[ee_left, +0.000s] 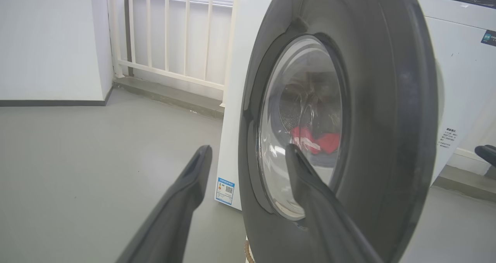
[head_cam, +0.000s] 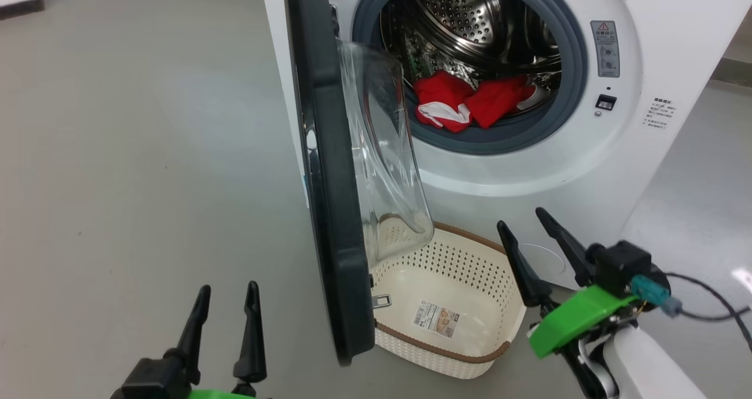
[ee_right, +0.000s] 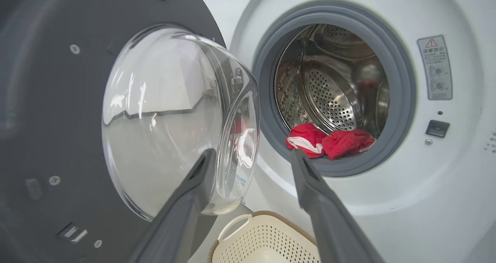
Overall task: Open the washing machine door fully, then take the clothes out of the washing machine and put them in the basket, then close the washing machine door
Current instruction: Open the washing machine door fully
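While door [head_cam: 329, 211] stands edge-on, swung outward, glass bowl [head_cam: 382, 170] facing right

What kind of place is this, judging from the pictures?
Probably a laundry area: a white front-loading washing machine stands on a plain grey floor, with a perforated basket before it.

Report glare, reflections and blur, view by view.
Head view: even light, sharp; the washing machine door glass carries pale reflections. Left wrist view: the left tool is blurred close-up, the clothes warped through the glass. Right wrist view: the glass mirrors bright shapes; the drum is sharp.
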